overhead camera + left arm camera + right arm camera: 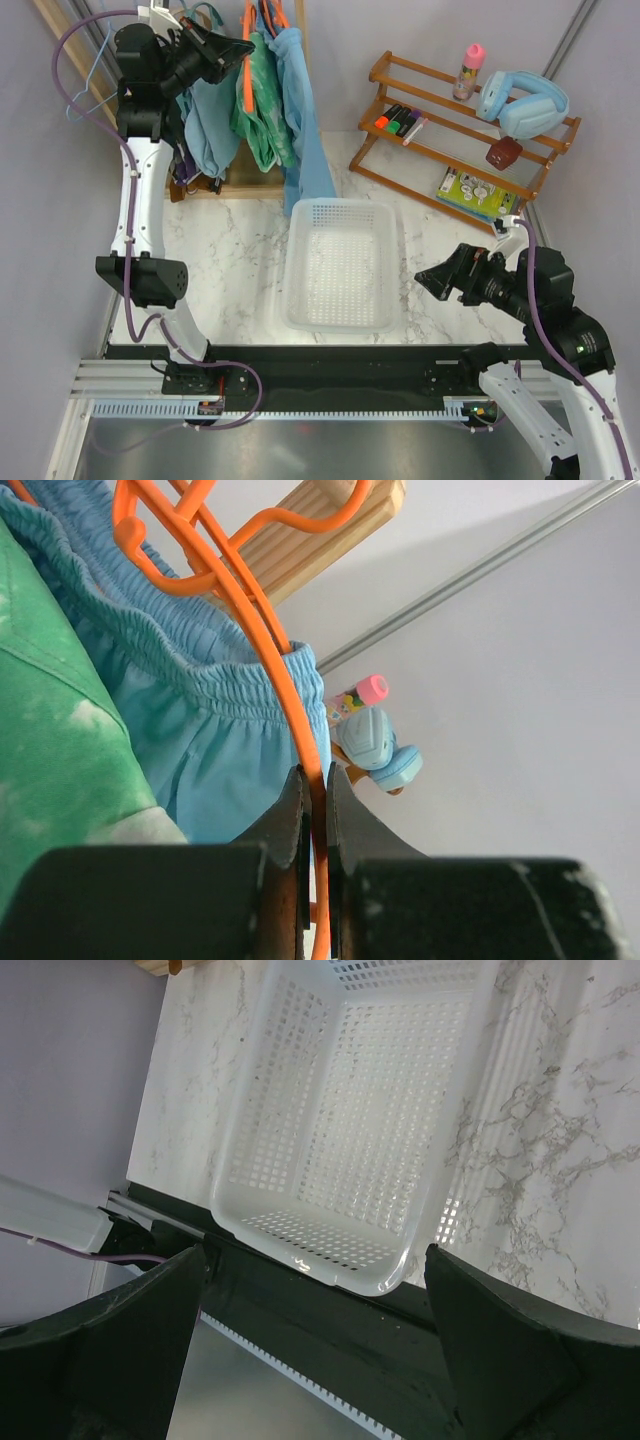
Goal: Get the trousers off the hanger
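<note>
**A:** Which step is judged to be in hand?

**B:** The securing of the hanger. At the upper left of the overhead view, the left gripper [232, 48] is raised among the hanging clothes. The thin bright orange plastic hanger [245, 85] is pinched between its jaws, which are closed down to the thickness of the rod. The small bright green trousers with white blotches [258, 110] are seen hanging on it, touching a plain light-blue garment [300, 100] just to the right. No part of the trousers has been slid off yet.

**A:** What is called for next?

**B:** It is judged that the hanger must be steadied while the trousers are drawn off by the other arm. Further right, a white perforated plastic basket [340, 265] is set on the marble table [230, 260]. The right gripper [428, 278] is held well above the table beside it, well apart from the garments, so a long reach would be required.

**A:** What is shown by one view and missed by another?

**B:** In the left wrist view the orange rod is shown passing between the fingertips [290, 810], with green fabric at the left edge. From above, that contact is masked by the gripper's body. In the right wrist view the jaws are shown spread wide with nothing held. Only from above can the gap between the two arms be judged.
</note>
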Available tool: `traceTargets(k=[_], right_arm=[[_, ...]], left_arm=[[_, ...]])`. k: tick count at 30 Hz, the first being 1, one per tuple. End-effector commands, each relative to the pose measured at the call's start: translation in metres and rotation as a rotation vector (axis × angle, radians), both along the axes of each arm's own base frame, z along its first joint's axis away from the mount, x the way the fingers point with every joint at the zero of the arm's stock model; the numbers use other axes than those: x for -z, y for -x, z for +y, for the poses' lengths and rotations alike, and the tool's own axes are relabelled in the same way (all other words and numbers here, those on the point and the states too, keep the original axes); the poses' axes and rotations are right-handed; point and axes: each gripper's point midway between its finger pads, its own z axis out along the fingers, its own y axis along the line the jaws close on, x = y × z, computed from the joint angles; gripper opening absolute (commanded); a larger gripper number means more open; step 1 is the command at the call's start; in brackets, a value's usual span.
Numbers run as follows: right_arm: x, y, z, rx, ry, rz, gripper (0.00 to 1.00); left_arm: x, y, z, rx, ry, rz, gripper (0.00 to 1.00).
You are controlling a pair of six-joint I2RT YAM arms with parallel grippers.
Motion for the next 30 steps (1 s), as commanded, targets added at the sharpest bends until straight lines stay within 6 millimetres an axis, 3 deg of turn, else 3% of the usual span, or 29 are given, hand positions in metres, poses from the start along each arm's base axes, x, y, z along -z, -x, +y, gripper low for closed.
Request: traceTargets(k=[1, 8, 16, 17, 19, 20, 22, 24, 27, 28, 30], right_arm=[[-0.003, -0.002, 0.003, -0.010, -0.013, 0.001, 0.98], [-0.002, -0.003, 0.004, -0.011, -0.009, 0.005, 0.98], [-0.003, -0.005, 0.004, -0.015, -0.002, 0.004, 0.98], [-0.003, -0.005, 0.004, -0.014, 0.000, 0.002, 0.98], [-0.002, -0.006, 0.004, -0.016, 0.006, 0.003, 0.98], [-0.002, -0.007, 0.004, -0.019, 0.008, 0.008, 0.98], [-0.002, -0.008, 0.004, -0.020, 0.016, 0.005, 0.98], [-0.002, -0.010, 0.004, -0.025, 0.027, 0.002, 0.98], [-0.003, -0.012, 0.005, -0.032, 0.033, 0.002, 0.98], [-0.004, -0.012, 0.005, -0.035, 0.037, -0.005, 0.98], [-0.005, -0.013, 0.005, -0.037, 0.040, -0.006, 0.98]], left_arm=[[-0.133, 0.088, 0.001, 0.059, 0.052, -0.484, 0.02], [-0.153, 0.101, 0.005, 0.073, 0.114, -0.536, 0.02], [-0.148, 0.119, 0.007, 0.056, 0.070, -0.509, 0.02], [-0.152, 0.132, 0.007, 0.057, 0.063, -0.518, 0.02], [-0.145, 0.140, 0.007, 0.056, 0.044, -0.500, 0.02], [-0.152, 0.162, 0.007, 0.058, 0.038, -0.530, 0.02], [-0.142, 0.168, 0.007, 0.053, 0.017, -0.517, 0.02], [-0.143, 0.189, 0.007, 0.053, 0.002, -0.538, 0.02], [-0.126, 0.198, 0.005, 0.068, -0.006, -0.477, 0.02], [-0.127, 0.215, 0.004, 0.087, -0.009, -0.488, 0.02], [-0.112, 0.219, 0.002, 0.103, -0.014, -0.450, 0.02]])
